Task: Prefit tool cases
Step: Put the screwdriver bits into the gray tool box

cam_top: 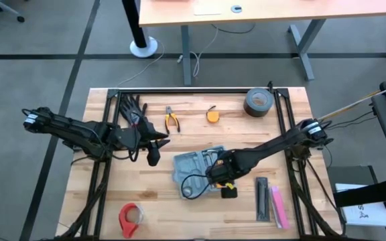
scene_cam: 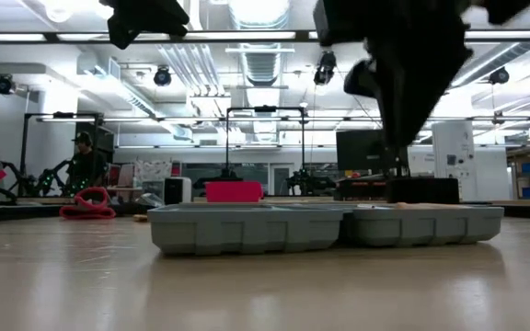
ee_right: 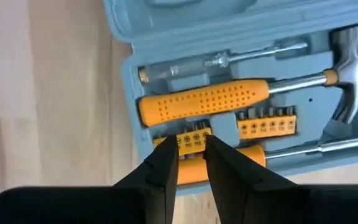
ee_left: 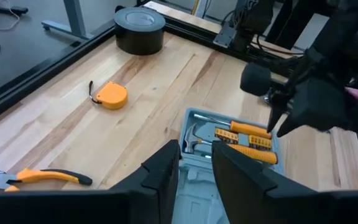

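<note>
Tool case (cam_top: 194, 169) lies open, mid-table. Right gripper (ee_right: 191, 149) hangs over its tray, fingers slightly apart above orange bit strip (ee_right: 188, 140), nothing visibly pinched. Left gripper (ee_left: 195, 163) hovers just beside case, fingers narrowly parted, empty.

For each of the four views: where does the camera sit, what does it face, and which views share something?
High: overhead, facing down; both arms, tool case.
Low: table height, facing the room; case side-on, arms above.
Left wrist: behind left gripper, facing tape measure.
Right wrist: above right gripper, facing the open case.
Shared: all four show the case.
</note>
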Robot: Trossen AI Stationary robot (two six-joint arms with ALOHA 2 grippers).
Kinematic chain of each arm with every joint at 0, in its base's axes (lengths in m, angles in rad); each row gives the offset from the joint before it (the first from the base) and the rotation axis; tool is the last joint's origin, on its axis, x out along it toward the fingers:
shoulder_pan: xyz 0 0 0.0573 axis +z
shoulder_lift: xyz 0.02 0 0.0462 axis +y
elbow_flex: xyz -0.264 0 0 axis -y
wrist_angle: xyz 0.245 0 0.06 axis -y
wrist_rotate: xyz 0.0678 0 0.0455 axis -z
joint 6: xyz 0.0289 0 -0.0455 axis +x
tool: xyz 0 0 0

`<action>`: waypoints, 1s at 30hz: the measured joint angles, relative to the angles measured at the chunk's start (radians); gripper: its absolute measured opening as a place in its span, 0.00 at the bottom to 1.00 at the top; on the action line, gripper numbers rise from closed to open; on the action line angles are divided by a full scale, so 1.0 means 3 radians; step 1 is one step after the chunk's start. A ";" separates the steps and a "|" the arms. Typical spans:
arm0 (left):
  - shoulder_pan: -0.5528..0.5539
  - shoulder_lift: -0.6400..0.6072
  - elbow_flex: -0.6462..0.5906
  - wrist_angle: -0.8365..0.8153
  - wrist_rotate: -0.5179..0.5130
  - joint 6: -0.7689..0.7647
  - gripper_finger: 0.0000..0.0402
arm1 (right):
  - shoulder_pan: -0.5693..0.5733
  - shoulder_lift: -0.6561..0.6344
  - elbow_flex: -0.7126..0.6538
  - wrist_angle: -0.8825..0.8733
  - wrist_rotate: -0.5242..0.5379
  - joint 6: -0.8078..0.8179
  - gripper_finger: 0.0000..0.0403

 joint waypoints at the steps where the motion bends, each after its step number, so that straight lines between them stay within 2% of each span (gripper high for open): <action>1: 0.0000 -0.0001 0.0000 0.0002 0.0000 0.0000 0.25 | 0.0000 0.0011 -0.0031 -0.0001 0.0000 -0.0016 0.16; 6: 0.0000 -0.0001 0.0000 0.0002 0.0000 -0.0018 0.24 | 0.0000 0.0068 -0.0361 0.0318 -0.0014 -0.0040 0.18; 10: 0.0000 -0.0007 0.0000 0.0000 0.0001 -0.0027 0.25 | -0.0002 0.0162 -0.0768 0.0949 -0.0269 -0.0025 0.18; 12: -0.0002 -0.0010 0.0000 0.0008 0.0004 -0.0028 0.26 | -0.0011 0.0172 -0.0822 0.1012 -0.0294 0.0024 0.17; 22: -0.0001 -0.0011 0.0000 0.0015 0.0010 -0.0051 0.31 | -0.0014 -0.0121 -0.0413 0.0477 -0.0095 0.0113 0.11; 30: -0.0001 -0.0011 0.0000 0.0002 0.0011 -0.0051 0.31 | -0.0014 -0.0163 -0.0178 0.0170 -0.0066 0.0071 0.16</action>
